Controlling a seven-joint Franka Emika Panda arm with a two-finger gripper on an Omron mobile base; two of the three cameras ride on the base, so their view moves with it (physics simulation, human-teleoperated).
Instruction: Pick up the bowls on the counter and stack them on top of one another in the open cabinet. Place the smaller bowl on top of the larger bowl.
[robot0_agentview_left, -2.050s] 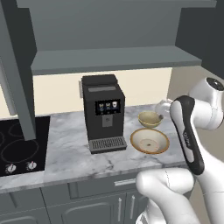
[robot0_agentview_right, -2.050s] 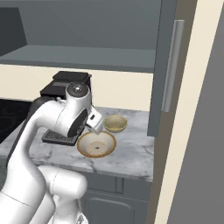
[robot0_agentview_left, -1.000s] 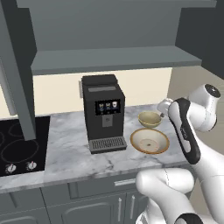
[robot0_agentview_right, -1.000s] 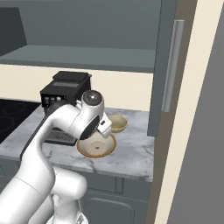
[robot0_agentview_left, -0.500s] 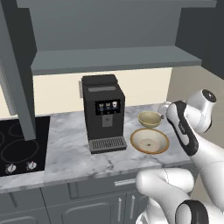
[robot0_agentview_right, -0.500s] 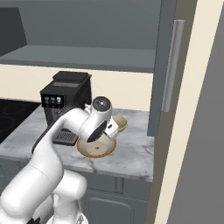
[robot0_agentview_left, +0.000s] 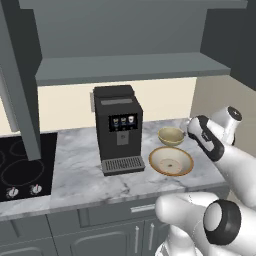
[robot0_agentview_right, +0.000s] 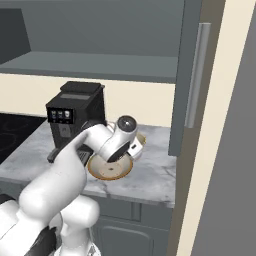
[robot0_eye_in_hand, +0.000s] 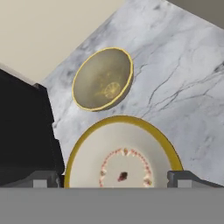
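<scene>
Pincer (robot0_eye_in_hand: 113, 178) wide open, apparently above larger bowl (robot0_eye_in_hand: 122, 155), smaller bowl (robot0_eye_in_hand: 103, 78) beyond.

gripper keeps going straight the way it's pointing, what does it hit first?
Most likely the wide shallow bowl: in the hand view it sits directly ahead of the open gripper, between its fingertips. The small bowl lies beyond. Depth unclear.

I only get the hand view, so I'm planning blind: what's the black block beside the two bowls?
Observer: A coffee machine, standing on the counter left of the larger bowl.
Operator: Where's the cabinet?
Observer: Its shelf runs along the wall above the machine and the smaller bowl.
Operator: Anything further left?
Observer: A black stovetop, left of the counter.
</scene>
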